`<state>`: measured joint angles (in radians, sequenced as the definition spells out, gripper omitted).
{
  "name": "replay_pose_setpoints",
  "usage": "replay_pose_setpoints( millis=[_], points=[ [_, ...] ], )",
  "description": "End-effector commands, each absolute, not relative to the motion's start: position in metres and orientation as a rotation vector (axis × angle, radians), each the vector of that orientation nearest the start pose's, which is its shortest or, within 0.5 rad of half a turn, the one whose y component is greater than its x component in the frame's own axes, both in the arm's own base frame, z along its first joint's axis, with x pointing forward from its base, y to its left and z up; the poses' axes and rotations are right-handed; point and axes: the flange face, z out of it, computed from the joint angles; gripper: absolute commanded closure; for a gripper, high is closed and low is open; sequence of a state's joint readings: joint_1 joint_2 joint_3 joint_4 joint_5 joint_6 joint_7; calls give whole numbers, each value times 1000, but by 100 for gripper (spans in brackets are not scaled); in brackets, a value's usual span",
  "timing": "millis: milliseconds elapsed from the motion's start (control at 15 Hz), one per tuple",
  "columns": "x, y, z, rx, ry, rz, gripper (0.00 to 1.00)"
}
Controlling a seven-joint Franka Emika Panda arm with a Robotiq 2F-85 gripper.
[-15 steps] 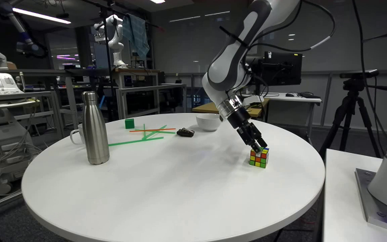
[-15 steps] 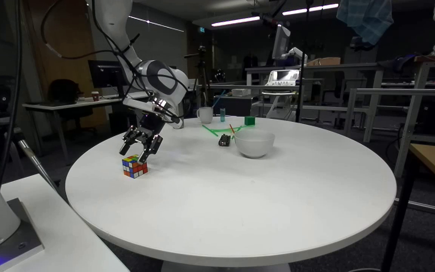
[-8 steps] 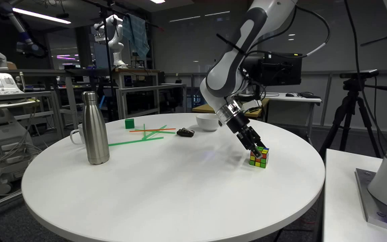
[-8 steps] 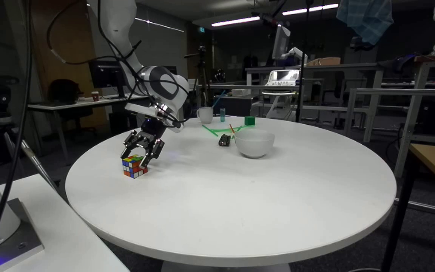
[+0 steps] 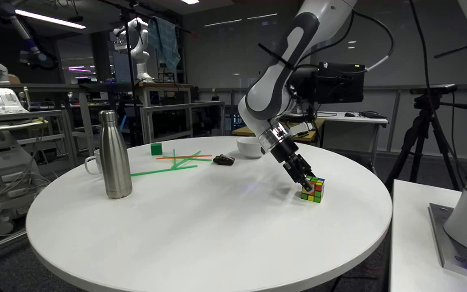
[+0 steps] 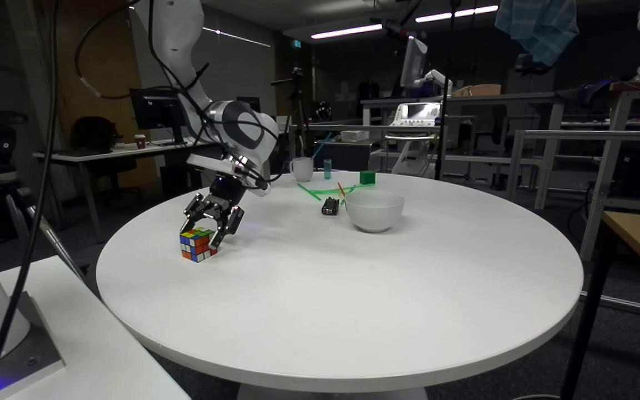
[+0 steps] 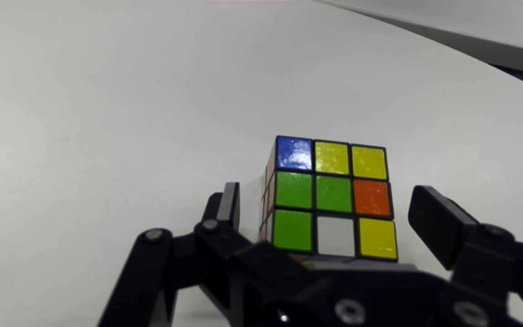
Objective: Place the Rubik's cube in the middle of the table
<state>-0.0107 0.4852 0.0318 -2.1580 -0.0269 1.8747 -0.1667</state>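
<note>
Black jointed fingers [image 7: 439,225]: spread apart, slanting downward, one on each side of a small Rubik's cube [image 7: 333,195] with multicoloured squares (white shows between cube and each finger in the wrist view); tips alongside the cube's upper part.
Rubik's cube: between the fingers, flat on a large round smooth white surface [image 5: 201,235], nearer its rim than its middle; upper face carries blue, yellow, green, orange and white squares.
White and dark-grey robot arm [image 5: 278,77]: slants down to the fingers in both exterior views.
Tall shiny steel bottle [image 5: 116,158]: upright, well apart from the fingers, picture-left of them in an exterior view.
Round white bowl [image 6: 374,212]: upright, well apart from the fingers, picture-right of them in an exterior view.
Small dark flat object [image 6: 330,206]: well apart from the fingers, near the bowl (cannot tell what it is).
Thin green strips [image 5: 164,170] and thin orange strip [image 5: 184,157]: farther from the fingers than the dark flat object.
Solid green cubic block [image 5: 156,149]: near the strips, well apart from the fingers.
White handled mug [image 6: 301,169]: near the bottle, well apart from the fingers.
</note>
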Motion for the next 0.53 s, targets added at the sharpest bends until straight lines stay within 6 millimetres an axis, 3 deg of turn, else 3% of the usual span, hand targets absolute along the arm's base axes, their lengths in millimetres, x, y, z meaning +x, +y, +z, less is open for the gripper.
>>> replay_pose_setpoints(
  millis=[0,333,467],
  points=[
    [472,11,139,-2852,-357,1174,27],
    [475,12,139,-2853,-375,1184,63],
    [476,14,139,-2858,-368,1171,65]
  ],
)
